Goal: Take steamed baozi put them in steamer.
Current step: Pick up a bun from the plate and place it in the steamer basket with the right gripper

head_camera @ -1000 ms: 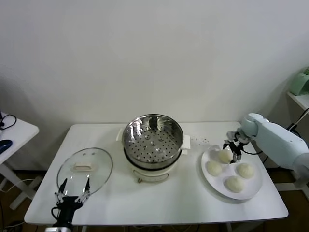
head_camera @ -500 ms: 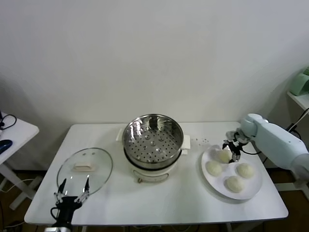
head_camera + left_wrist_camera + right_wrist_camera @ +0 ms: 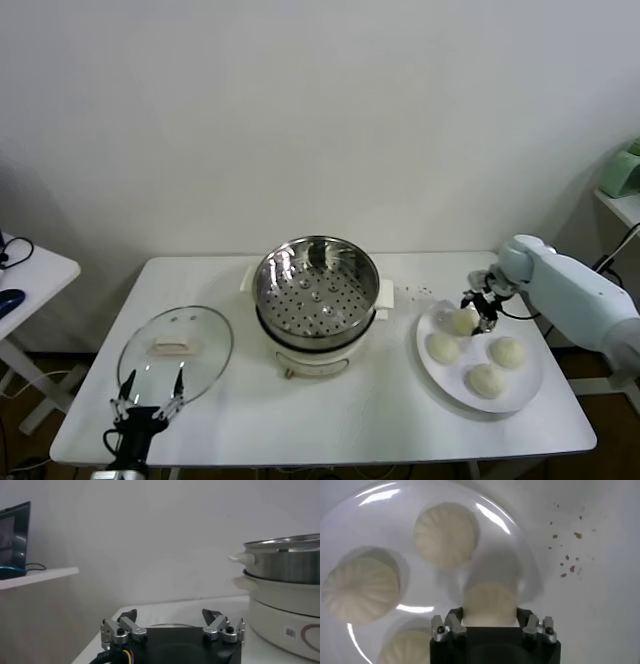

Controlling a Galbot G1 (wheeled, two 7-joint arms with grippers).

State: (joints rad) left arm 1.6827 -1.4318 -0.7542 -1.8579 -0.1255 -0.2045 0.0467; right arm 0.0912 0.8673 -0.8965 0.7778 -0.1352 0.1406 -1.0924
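Head view, landmark: steamer, middle of the worktop.
Head view, change: right gripper was spread over the plate's nearest-to-wall bun a second ago; it has since drawn in around that baozi. Bun and plate have not shifted.
Head view, meaning: judged as the grasp stage of the first pick; lift and carry to the steamer not yet begun.
Head view, steamer contents: perforated tray only, no buns inside.
Head view, plate: white, to the right of the steamer; holds four buns, the gripped one plus three others.
Head view, glass lid: flat on the worktop, left of the steamer.
Head view, left gripper: parked at the near edge beside the lid, well away from the steamer, fingers spread, holding nothing.

Left wrist view: left gripper spread and empty; steamer stands just beyond it on its white base.

Right wrist view: right gripper closed in on either side of one baozi, pinching it while it sits on the plate.
Right wrist view, remainder: three more buns on the plate; dark crumbs on the worktop beside it.
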